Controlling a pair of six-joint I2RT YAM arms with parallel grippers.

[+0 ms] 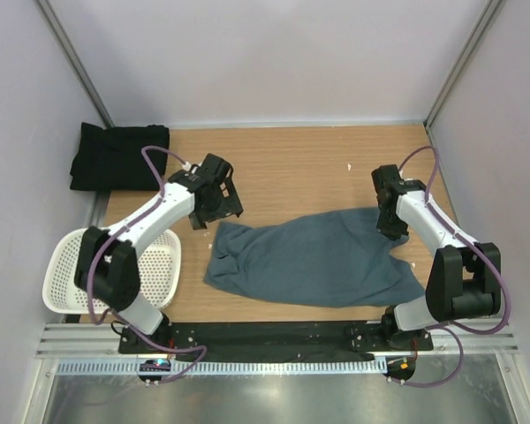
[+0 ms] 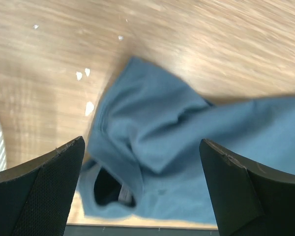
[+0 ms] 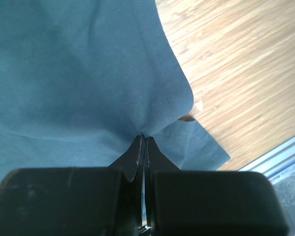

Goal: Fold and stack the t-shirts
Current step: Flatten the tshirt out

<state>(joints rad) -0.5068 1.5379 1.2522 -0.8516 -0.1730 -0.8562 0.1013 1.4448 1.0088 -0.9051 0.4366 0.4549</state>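
Note:
The slate blue-grey t-shirt [image 1: 314, 259] lies spread and rumpled on the wooden table, its neck end at the left. In the left wrist view its neck opening [image 2: 105, 187] shows below the open fingers. My left gripper [image 1: 216, 210] is open and empty, hovering just above the shirt's upper left corner. My right gripper [image 1: 394, 226] is shut on the shirt's hem edge [image 3: 160, 105] at the right side, and the cloth is pulled up into the tips. The black t-shirt [image 1: 117, 157] lies folded at the far left corner.
A white perforated basket [image 1: 106, 272] sits at the near left edge, partly under my left arm. Small white flecks [image 2: 83, 74] dot the table [image 1: 300, 163]. Grey walls close in the back and sides.

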